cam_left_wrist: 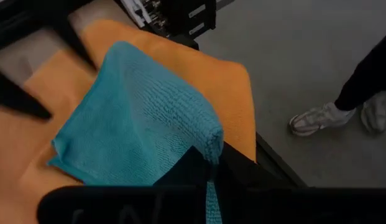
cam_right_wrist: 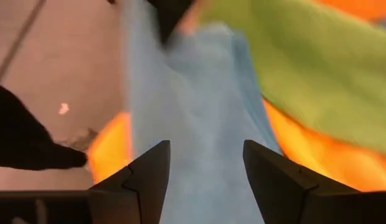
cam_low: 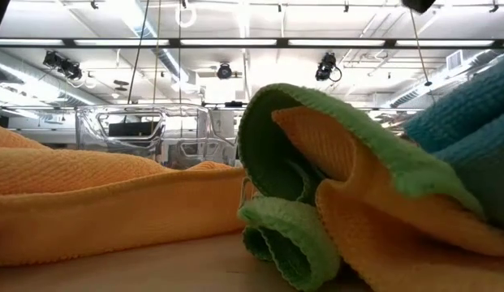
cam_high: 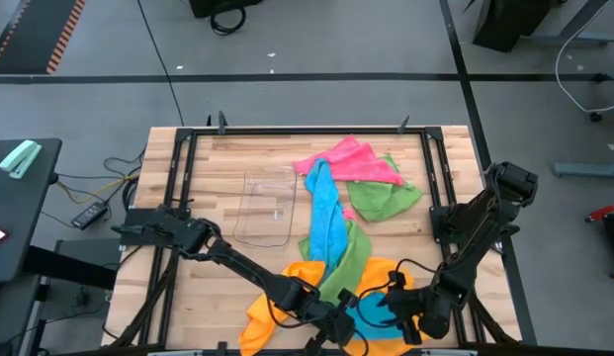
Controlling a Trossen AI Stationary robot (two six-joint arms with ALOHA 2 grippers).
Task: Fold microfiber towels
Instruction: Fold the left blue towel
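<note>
At the table's near edge the left gripper (cam_left_wrist: 208,163) is clamped on a fold of the blue towel (cam_left_wrist: 143,118) atop the orange towel (cam_left_wrist: 180,56), while the right gripper (cam_right_wrist: 205,168), fingers apart, faces the same blue cloth straight ahead, just beside it

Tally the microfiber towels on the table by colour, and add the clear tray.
Pink microfiber towels: 1
Green microfiber towels: 2
Blue microfiber towels: 2
Orange microfiber towels: 1, possibly more bunched together
Clear plastic tray: 1
Total: 7

Crumpled microfiber towels (cam_high: 338,222), pink/blue/green/orange, heaped mid-table to front edge
</note>
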